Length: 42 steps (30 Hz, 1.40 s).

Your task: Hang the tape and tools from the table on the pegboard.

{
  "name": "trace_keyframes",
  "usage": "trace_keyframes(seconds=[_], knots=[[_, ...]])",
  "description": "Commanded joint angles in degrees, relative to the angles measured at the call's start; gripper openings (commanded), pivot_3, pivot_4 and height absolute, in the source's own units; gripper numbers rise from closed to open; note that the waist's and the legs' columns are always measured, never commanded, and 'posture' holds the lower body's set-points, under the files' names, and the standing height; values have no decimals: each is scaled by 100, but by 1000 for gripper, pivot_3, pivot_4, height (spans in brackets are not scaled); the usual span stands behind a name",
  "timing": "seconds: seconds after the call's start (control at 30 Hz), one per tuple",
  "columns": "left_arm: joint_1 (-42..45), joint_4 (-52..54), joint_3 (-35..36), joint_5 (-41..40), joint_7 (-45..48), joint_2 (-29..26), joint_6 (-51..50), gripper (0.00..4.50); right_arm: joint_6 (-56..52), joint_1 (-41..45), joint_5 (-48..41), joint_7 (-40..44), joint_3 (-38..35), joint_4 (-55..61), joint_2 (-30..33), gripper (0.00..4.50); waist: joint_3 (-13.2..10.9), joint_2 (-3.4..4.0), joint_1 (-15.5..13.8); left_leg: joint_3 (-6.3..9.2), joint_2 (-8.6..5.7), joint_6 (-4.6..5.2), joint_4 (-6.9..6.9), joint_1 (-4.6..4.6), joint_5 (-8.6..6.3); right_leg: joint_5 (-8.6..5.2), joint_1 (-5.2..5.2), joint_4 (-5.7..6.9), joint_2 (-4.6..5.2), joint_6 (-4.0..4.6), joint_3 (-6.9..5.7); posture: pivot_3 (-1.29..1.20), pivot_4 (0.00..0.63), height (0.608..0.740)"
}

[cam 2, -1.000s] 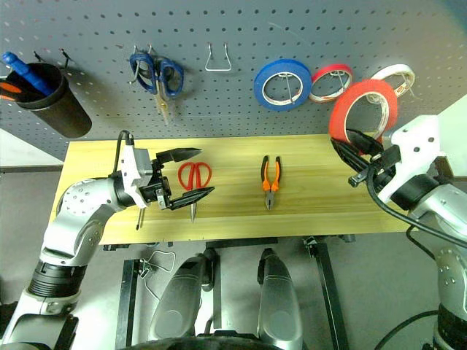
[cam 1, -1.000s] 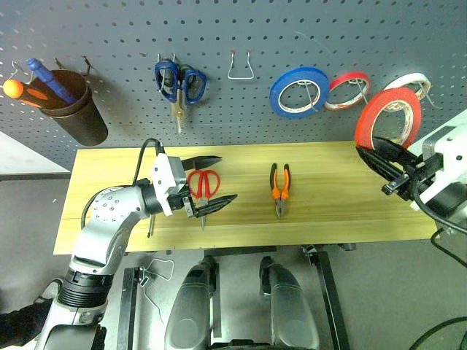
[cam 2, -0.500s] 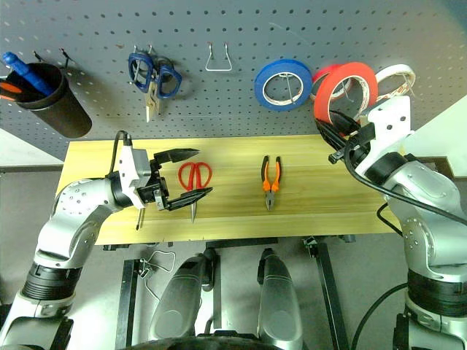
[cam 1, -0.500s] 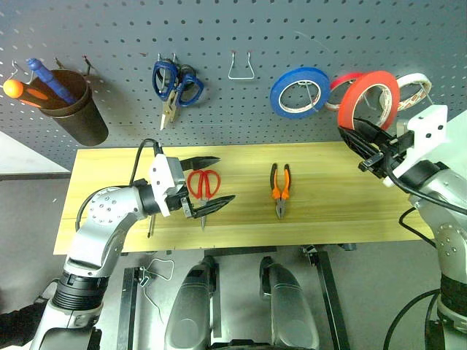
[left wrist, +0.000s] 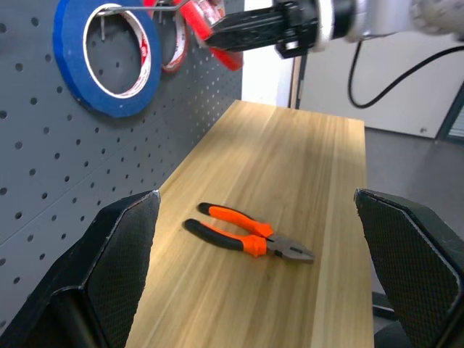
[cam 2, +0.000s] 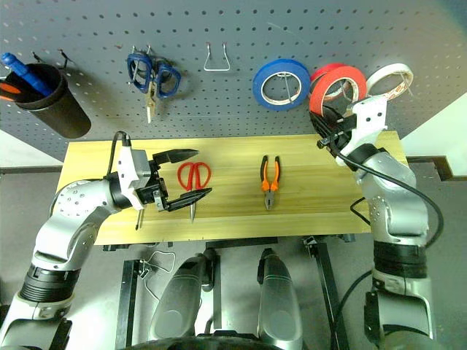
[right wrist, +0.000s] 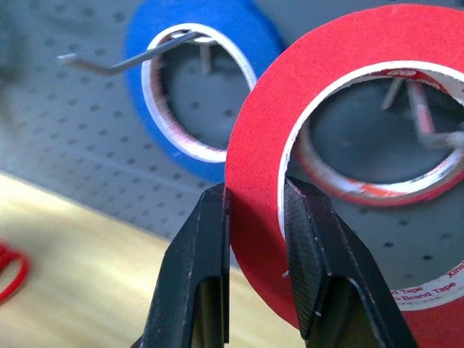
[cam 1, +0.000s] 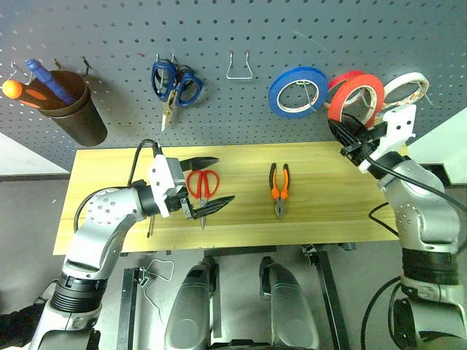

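Red tape [right wrist: 348, 145] pinched edge-on in right gripper [right wrist: 254, 217], raised beside pegboard [cam 1: 241, 109] for hooking; left gripper [cam 1: 208, 182] wide open, empty, over scissors [cam 1: 203, 182].

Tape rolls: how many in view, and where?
4. Blue roll, thin red roll and white roll hang on the pegboard; red tape is clamped in the right pincer.

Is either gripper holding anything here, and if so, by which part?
The right gripper pinches the red tape by its band, one finger outside and one inside the ring. The left gripper is open and holds nothing.
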<state>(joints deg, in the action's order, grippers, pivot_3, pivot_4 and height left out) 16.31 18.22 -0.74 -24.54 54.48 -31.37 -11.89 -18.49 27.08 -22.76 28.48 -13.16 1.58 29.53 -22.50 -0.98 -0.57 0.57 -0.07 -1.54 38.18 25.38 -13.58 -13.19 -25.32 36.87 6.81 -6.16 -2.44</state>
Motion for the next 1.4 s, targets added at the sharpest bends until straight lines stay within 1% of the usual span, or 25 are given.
trace_keyframes(seconds=[0.03,0.13,0.3,0.37,0.4,0.43,0.57,0.67,0.77,0.83,0.9,1.03,1.13,1.23,1.3,1.4], knots=[[-40,234,104,-128,-32,-12,65,4500,399,265,146,-39,-10,-718,-187,687,0,-1,-2,1,0,-2,0,0,1,0,0,5,0,0,0,90,328,716],[-99,294,106,-118,-63,-14,53,4500,461,424,294,-196,10,-1106,-273,687,0,-1,-16,0,0,-5,5,-2,3,0,0,12,0,0,2,93,328,716],[-148,349,114,-123,-110,-35,38,4500,509,437,332,-236,2,-1231,-334,687,1,-2,-26,2,-1,-6,7,-2,4,0,1,13,0,0,2,95,330,716],[-150,350,115,-125,-128,-37,34,4500,522,427,323,-211,-21,-1238,-327,1415,2,-2,-25,2,-1,-6,8,-2,4,0,2,14,0,0,3,95,331,716],[-150,350,114,-123,-135,-37,36,4500,531,421,350,-245,-31,-1235,-321,1623,1,-2,-25,2,-1,-7,7,-2,5,0,1,15,0,0,2,95,331,716],[-145,350,109,-119,-146,-33,34,4500,539,422,386,-285,-39,-1244,-309,2008,1,-2,-24,2,-1,-7,7,-2,5,0,1,15,0,0,2,93,330,716],[-137,353,94,-116,-174,-26,36,4500,597,443,512,-379,-13,-1336,-290,3312,1,-2,3,-2,-2,-7,6,1,5,0,-5,15,0,0,5,93,330,716],[-138,357,94,-120,-186,-32,33,4500,587,425,609,-437,38,-1323,-289,4406,1,-2,0,-2,-1,-7,5,-1,5,0,-7,19,0,0,6,94,331,716],[-201,381,107,-108,-176,-84,14,4500,463,313,595,-435,57,-1158,-322,4458,1,-2,-9,-3,-1,-7,6,0,5,0,-7,19,0,0,7,97,334,716],[-329,437,106,-46,-160,-205,-53,4500,284,85,545,-391,98,-878,-309,4458,1,-2,-11,-4,-1,-7,5,0,5,0,-7,18,0,0,7,100,341,716],[-461,476,154,-46,-149,-318,-81,4500,-28,-275,459,-306,188,-357,-268,4458,1,-2,-18,-3,-1,-7,0,0,5,-1,-8,16,0,0,7,100,346,716],[-669,521,260,-42,-198,-523,-164,4500,-888,-1130,160,-289,324,1175,-232,4458,0,-1,-18,-1,1,-6,-3,3,4,-2,-10,12,1,0,8,90,360,716],[-787,537,261,18,-250,-660,-310,4500,-1556,-1519,89,-655,446,2078,-353,4458,0,-1,0,-3,4,-6,-1,-2,4,-2,-10,16,1,0,17,76,371,716],[-844,558,234,53,-319,-741,-449,4500,-2028,-1650,117,-1004,568,2540,-497,4458,0,-1,0,-2,11,-6,-1,-7,4,-2,-11,18,-3,1,19,71,376,716],[-862,656,207,30,-403,-776,-646,4500,-2330,-1628,256,-1298,688,2714,-584,4458,-1,1,-7,-2,11,-6,-1,-6,4,-2,-12,18,-3,2,19,60,387,716],[-933,726,161,0,-508,-810,-942,4500,-2798,-1259,647,-2150,1048,2674,-1134,4458,-3,2,10,-1,13,-5,-2,-3,4,-2,-16,14,-1,2,24,49,403,716]])
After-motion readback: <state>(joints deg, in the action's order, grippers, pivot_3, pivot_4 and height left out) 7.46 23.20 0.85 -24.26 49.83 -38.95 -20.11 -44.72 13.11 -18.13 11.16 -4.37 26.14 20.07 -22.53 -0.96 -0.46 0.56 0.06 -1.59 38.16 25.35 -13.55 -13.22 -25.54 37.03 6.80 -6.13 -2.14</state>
